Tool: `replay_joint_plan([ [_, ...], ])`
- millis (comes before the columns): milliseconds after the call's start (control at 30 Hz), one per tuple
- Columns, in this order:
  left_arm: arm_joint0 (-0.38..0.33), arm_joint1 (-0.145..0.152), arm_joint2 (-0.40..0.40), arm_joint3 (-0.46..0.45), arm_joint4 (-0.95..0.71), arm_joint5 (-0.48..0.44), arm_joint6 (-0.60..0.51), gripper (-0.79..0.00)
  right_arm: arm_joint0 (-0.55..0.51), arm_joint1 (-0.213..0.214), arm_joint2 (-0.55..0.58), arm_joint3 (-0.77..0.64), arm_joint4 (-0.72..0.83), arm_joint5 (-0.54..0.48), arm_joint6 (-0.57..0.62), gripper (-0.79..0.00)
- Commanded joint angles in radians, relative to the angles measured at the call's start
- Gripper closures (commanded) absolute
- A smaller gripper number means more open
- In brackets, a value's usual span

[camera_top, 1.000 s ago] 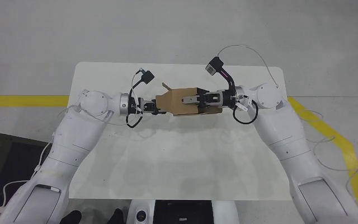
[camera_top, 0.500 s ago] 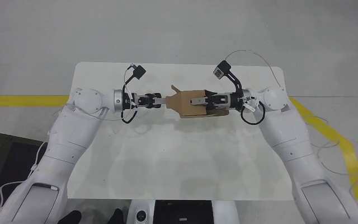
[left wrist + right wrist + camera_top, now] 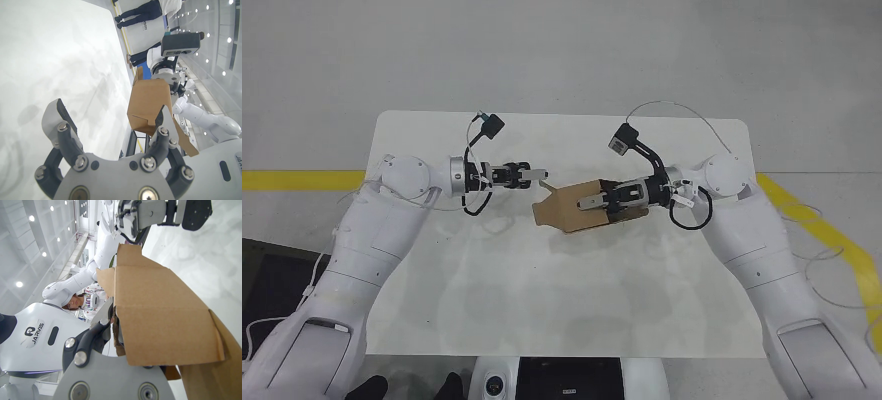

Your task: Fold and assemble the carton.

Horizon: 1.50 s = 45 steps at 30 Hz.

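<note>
A brown cardboard carton (image 3: 564, 210), partly opened with loose flaps, hangs tilted above the middle of the white table (image 3: 442, 300). My right gripper (image 3: 589, 202) is shut on the carton's right end, one finger lying across its upper face. In the right wrist view the carton (image 3: 157, 306) hides most of that gripper; one finger (image 3: 103, 318) shows beside the board. My left gripper (image 3: 538, 175) is open and holds nothing, a short gap to the left of the carton's flap. In the left wrist view its gripper (image 3: 111, 106) points at the carton (image 3: 149, 102) farther off.
The table's far edge (image 3: 562, 114) lies just behind both arms. A thin cable (image 3: 682, 108) loops above the right wrist. A yellow floor line (image 3: 302, 180) runs past the table's left side. Bare tabletop spreads in front of the carton.
The left gripper has come away from the carton's left end and drawn back to the left. The right gripper has swung the carton, dropping its left end toward the front of the table.
</note>
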State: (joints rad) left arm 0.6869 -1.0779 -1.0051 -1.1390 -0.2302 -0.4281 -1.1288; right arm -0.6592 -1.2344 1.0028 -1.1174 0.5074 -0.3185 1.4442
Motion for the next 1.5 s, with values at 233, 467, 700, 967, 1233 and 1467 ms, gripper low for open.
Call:
replay_joint_plan([
  [233, 0.013, 0.007, -0.017, -0.028, -0.024, -0.016, -0.046, -0.785, 0.008, -0.003, 0.008, 0.018, 0.013, -0.021, -0.074, 0.0],
  [467, 0.028, 0.012, -0.024, -0.059, -0.021, -0.013, -0.057, -0.785, 0.012, -0.006, -0.008, -0.01, -0.001, -0.01, -0.079, 0.0],
  [700, 0.036, 0.014, -0.024, -0.083, -0.018, -0.009, -0.059, -0.785, 0.017, -0.012, -0.029, -0.02, -0.002, -0.004, -0.079, 0.0],
  [967, 0.04, 0.015, -0.027, -0.088, -0.016, -0.005, -0.055, -0.785, 0.026, -0.018, -0.043, -0.008, 0.005, -0.009, -0.076, 0.0],
  [1233, 0.043, 0.016, -0.028, -0.086, -0.022, -0.003, -0.058, -0.785, 0.029, -0.018, -0.042, 0.001, 0.009, -0.016, -0.077, 0.0],
  [1467, 0.043, 0.022, -0.054, -0.064, -0.032, -0.004, -0.047, -0.785, 0.017, -0.006, 0.003, 0.031, -0.017, -0.012, -0.146, 0.0],
])
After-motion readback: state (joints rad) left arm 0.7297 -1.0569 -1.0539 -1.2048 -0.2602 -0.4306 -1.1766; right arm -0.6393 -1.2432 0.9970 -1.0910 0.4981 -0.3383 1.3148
